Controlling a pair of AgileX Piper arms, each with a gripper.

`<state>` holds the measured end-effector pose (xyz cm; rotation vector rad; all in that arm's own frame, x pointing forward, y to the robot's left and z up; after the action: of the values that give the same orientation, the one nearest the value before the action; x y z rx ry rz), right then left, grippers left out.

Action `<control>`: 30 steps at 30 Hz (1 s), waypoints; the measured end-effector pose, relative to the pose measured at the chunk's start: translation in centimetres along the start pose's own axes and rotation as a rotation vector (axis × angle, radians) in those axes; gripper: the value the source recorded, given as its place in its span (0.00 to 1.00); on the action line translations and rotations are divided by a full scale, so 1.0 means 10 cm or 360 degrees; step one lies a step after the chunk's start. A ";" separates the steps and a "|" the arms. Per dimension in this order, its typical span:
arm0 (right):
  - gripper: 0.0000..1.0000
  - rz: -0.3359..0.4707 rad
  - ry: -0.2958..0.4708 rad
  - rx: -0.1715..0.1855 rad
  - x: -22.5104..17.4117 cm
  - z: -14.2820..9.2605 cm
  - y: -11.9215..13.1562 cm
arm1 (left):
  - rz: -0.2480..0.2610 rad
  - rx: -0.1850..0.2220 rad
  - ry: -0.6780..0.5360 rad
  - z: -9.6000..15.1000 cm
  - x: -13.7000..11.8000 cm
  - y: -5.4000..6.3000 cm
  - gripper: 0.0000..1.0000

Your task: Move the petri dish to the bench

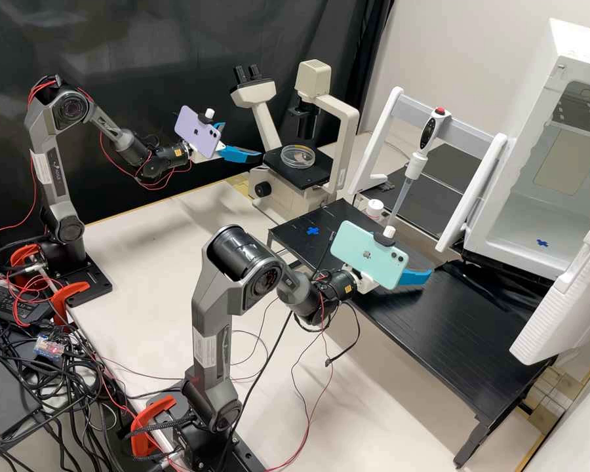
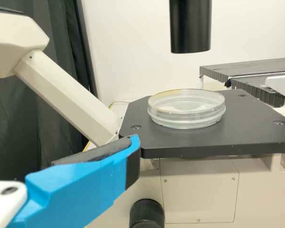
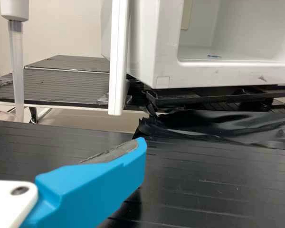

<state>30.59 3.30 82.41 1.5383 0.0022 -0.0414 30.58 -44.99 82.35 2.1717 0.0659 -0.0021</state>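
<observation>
"Where's the dish [image 2: 186,109] from your end?"

"On my feed it lies flat on the black stage [image 2: 218,140] of the microscope [image 1: 337,108], near the black tube [image 2: 190,26] that hangs above. The left claw [image 1: 242,139] is beside the stage, apart from the dish."

"And how do the claws stand?"

"I see the left one spread wide, with nothing in its grip. The right claw [image 1: 418,262] is over the black counter [image 1: 439,341]; I read that one as open too, and it holds nothing."

"How will the dish handle?"

"I'd expect it to be light and stiff, smooth enough to slip, and brittle if I squeeze hard. It looks like a lidded pair, so the top could lift away alone. I can't tell from here whether there's liquid in it."

"So where do I take hold?"

"Low on the side wall, across the full width, so the bottom half carries. I'd stay off the lid's rim, close softly and stop once both sides touch."

"What next?"

"The job hasn't got past the approach, I think. The right claw is my pick, being nearer the counter. Bring it in level at dish height, clear of the tube, then grip, lift a little and carry it flat to the counter. The blue cross [image 1: 313,231] there would make a sensible target. Tilt it and the lid may slide."
</observation>
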 end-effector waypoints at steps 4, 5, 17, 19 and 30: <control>1.00 0.0000 0.0000 0.0000 0.00 0.00 0.00 | 0.0000 0.0000 0.0000 0.00 0.00 0.00 1.00; 1.00 0.0000 0.0000 0.0000 0.00 0.00 0.00 | 0.0000 0.0000 0.0000 0.00 0.00 0.00 1.00; 1.00 -0.0069 0.0147 0.0019 -0.25 -0.31 -0.20 | 0.0000 0.0000 0.0000 0.00 0.00 0.00 1.00; 1.00 -0.0085 0.0221 -0.0020 -0.29 -0.45 -0.27 | 0.0000 0.0000 0.0000 0.00 0.00 0.00 1.00; 1.00 -0.0157 0.0590 -0.0261 -0.45 -1.31 -0.74 | 0.0000 0.0000 0.0000 0.00 0.00 0.00 1.00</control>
<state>26.20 16.27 74.70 1.3625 0.3677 0.1625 30.58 -44.99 82.35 2.1717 0.0659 -0.0021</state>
